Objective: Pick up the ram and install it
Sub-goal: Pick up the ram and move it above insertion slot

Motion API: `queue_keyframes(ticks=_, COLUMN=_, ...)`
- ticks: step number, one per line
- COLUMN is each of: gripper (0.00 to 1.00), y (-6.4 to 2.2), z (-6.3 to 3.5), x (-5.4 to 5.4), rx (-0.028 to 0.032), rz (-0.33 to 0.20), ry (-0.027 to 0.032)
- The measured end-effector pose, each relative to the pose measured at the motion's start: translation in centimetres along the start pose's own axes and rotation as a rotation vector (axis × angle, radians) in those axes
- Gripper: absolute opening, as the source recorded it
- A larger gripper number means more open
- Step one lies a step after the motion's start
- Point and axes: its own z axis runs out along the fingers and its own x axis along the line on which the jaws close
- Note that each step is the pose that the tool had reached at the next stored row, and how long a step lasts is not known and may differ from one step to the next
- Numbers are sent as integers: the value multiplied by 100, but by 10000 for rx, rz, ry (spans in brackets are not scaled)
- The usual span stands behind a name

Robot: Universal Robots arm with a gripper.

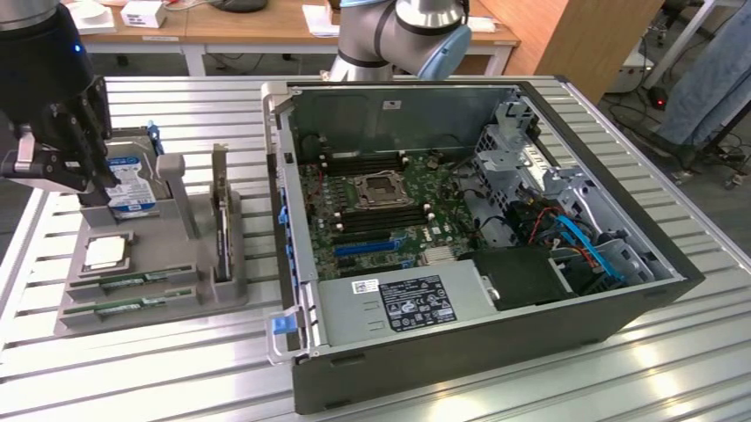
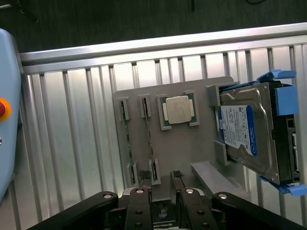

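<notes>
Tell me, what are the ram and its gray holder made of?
The ram looks like green circuit board, matte, dotted with dark chips. The gray holder seems to be plastic, though I can't be sure: dull, even gray with blocky slots.

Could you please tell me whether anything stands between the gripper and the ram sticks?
Nothing visible does: the open gripper hangs over the holder, and both ram sticks stand uncovered on edge in their slots, the drive off to one side.

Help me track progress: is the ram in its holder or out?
In. Both ram sticks lie slotted in the grey holder.
</notes>
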Motion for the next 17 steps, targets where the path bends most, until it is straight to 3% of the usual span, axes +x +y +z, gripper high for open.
queue_keyframes(ticks=5, gripper=29, y=-2, z=2, x=14, rx=3, rz=-1, ry=-3)
queue_keyframes(ticks=17, gripper=29, y=-14, z=-2, x=169, rx=-3, rz=0, ry=-35)
